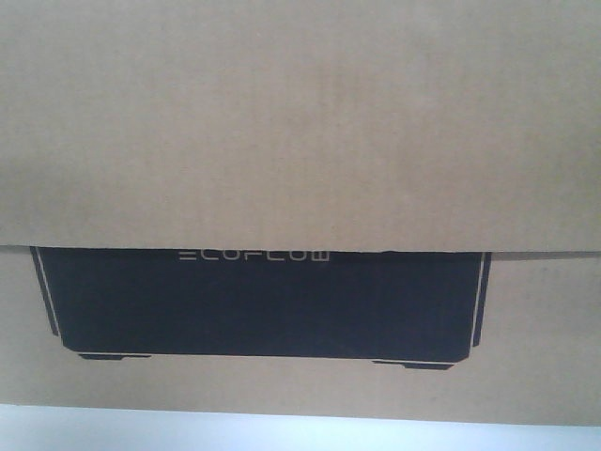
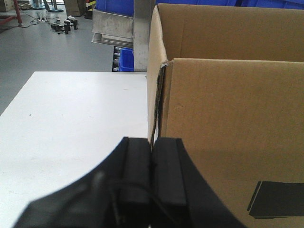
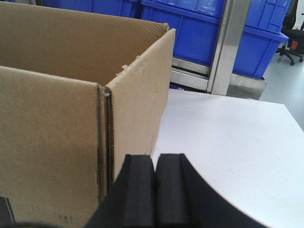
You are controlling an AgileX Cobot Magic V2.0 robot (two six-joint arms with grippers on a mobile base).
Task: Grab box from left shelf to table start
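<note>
Across nearly the whole front view sits the box (image 1: 300, 122), brown corrugated cardboard, a flap hanging over the upper edge of its black printed rectangle (image 1: 263, 305) with pale "ECOFLOW" lettering. Along the bottom of that frame a thin strip of the table (image 1: 300, 430) shows, white to pale grey, box resting on it.

Left wrist view: box fills the right half of the frame, open top, corner seam running down centre; white table spreads over the left half. Left gripper (image 2: 152, 164) at bottom centre, black pads pressed together right at the box's corner edge; cannot tell whether cardboard is pinched between them.

Right wrist view: box takes the left half of the frame, table the right. Right gripper (image 3: 154, 190) at bottom centre, pads together, just beside the box's corner; whether it clamps the wall cannot be told.

Upper part of both wrist frames: the left shelf (image 3: 223, 47), steel posts and rail, behind the table, holding blue bins (image 3: 199, 33). Upper right, small: an office chair (image 3: 292, 45) on grey floor.
</note>
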